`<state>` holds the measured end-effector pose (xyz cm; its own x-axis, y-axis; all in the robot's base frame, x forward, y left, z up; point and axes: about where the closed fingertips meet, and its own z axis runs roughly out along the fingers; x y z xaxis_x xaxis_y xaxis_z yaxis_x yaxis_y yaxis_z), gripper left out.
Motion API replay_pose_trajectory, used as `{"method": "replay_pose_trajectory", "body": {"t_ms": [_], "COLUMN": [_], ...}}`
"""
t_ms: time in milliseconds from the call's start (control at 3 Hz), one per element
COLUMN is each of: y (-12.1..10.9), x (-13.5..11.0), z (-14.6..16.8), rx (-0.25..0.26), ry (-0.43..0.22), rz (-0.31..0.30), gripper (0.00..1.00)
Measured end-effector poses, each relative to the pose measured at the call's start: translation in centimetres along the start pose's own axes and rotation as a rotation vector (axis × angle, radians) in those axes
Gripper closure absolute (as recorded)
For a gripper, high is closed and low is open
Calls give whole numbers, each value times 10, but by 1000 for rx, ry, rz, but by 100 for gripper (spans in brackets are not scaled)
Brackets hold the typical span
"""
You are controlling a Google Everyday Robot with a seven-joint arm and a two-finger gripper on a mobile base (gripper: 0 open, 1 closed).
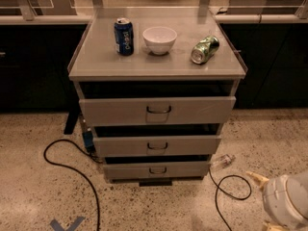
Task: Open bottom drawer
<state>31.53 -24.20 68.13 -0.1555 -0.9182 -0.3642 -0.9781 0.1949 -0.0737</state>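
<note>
My pincer [270, 203] sits at the lower right of the frame, well apart from the cabinet; it is open. The bottom drawer [125, 170] is at lower centre. Its small handle [157, 170] is easy to miss, and I could hook the middle drawer [120, 146] instead. The black cable [232, 189] lying between may snag. A jolt could roll the tipped green can [204, 49] off the counter [101, 64]. The blue can [124, 36] appears to read Pepsi; the green can's label is unreadable.
</note>
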Motion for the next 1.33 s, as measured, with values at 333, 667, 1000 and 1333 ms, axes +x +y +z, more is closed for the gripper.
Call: {"method": "replay_pose_trajectory", "body": {"t_ms": [333,667,1000,1333], "y": [3,6,6,15], "x": [-5,-9,-9,-10], "z": [11,21,21,28], "rx": [-13,-25,-25,-33], "ry": [-8,-14,-14,0], "rz": [-31,-60,-60,-71], "gripper": [0,0,0,0]}}
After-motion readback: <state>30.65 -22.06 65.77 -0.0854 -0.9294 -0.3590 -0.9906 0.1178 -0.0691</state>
